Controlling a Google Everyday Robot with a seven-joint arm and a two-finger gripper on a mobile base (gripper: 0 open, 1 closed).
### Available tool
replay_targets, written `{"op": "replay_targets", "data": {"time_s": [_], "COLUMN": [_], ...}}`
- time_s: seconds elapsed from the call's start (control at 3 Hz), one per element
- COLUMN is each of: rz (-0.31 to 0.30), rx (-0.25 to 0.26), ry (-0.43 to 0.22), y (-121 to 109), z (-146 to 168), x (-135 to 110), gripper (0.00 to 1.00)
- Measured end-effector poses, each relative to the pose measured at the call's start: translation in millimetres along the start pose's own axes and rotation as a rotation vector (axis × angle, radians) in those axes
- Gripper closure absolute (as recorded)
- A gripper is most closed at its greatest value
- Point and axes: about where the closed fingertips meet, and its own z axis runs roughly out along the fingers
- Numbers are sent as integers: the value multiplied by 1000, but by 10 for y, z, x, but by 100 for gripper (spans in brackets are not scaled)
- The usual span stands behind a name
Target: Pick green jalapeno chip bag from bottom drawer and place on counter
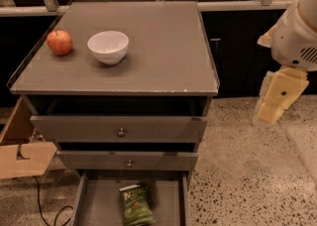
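The green jalapeno chip bag lies flat in the open bottom drawer, near its middle, with the lower end cut off by the frame edge. The counter is the grey top of the drawer cabinet. My gripper hangs at the right, off the cabinet's right side, higher than the counter. It is well above and to the right of the bag and holds nothing that I can see.
A red apple and a white bowl stand on the left part of the counter. Two knobbed drawers sit slightly open above the bottom one. A cardboard piece and a cable lie at the left on the speckled floor.
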Motion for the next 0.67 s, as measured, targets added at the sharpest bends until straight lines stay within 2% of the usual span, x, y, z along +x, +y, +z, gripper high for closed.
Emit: {"op": "replay_targets", "data": {"time_s": [0.33,0.67], "rz": [31,45], "rx": [-2,-58], "ry": [9,-18], "y": [84,253], "z": [109,247], "x": [-54,-176], "gripper": [0,0]}}
